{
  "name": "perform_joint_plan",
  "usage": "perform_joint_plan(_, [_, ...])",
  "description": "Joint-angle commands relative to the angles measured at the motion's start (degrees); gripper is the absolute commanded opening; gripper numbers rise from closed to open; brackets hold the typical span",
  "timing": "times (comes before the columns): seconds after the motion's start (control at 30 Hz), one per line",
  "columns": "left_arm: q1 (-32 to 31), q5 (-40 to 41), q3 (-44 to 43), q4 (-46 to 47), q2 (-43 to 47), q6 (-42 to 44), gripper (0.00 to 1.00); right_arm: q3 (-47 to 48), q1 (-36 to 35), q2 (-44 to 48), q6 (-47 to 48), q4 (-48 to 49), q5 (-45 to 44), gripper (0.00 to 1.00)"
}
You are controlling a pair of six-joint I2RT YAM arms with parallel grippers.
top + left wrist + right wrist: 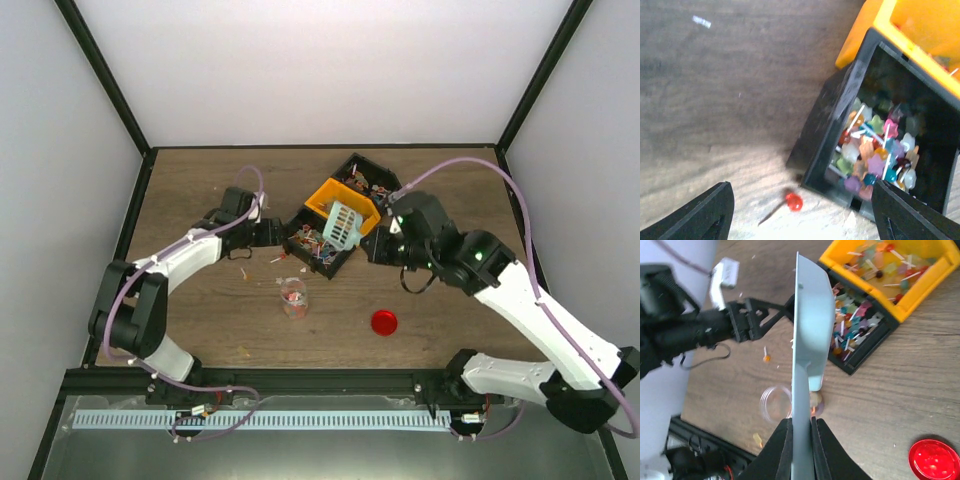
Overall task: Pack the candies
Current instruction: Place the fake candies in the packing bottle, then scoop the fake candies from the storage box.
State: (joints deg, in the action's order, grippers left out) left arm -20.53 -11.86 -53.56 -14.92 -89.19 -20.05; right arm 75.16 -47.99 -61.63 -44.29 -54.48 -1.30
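Right tool (pixel 800 442): closed on the handle of the teal scoop (pixel 810 315), which you hold edge-up.
Left tool (pixel 802 207): jaws standing wide, holding nothing, just beside the near corner of the black box (pixel 840 100).
Candies (pixel 875 145): heaped in the black box, with more in the yellow bin (pixel 920 295) that touches it. One stray candy (pixel 794 201) lies on the table (pixel 715 75) between the left tool's fingers.
Scoop axis: runs straight out from your right tool toward the boxes, with the bowl over the seam of box and bin in the top view.
Bearing of candies from scoop: right of the blade in the right wrist view, and lower in height (so the dip looks like a drop and a roll toward that side).
Jar (pixel 293 297): clear, upright and uncapped, nearer you than the boxes, just left of the scoop handle. Its contents are a few candies.
Red lid (pixel 384 322): flat on the table, apart from the jar.
Nearer arm: the left sits closest to the candies, but only your right carries the scoop.
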Motion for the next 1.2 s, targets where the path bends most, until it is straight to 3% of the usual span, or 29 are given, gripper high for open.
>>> perform_joint_plan(0.0, [0.3, -0.7, -6.3, -0.6, -3.4, 3.6, 0.77, 3.3, 8.7, -4.6, -2.6, 0.8, 6.9, 0.01])
perform_joint_plan(0.3, [0.2, -0.6, -13.1, -3.3, -11.0, 9.0, 0.70, 1.0, 17.2, -11.2, -7.3, 10.3, 21.3, 0.01])
perform_joint_plan(0.5, [0.3, 1.0, -15.3, -5.8, -13.3, 12.3, 0.69, -1.9, 19.1, -13.5, -10.9, 12.7, 25.3, 0.01])
perform_joint_plan(1.17, [0.1, 0.4, -19.9, -7.4, -18.1, 17.5, 0.63, 0.4, 19.1, -23.7, -14.3, 1.5, 18.7, 0.01])
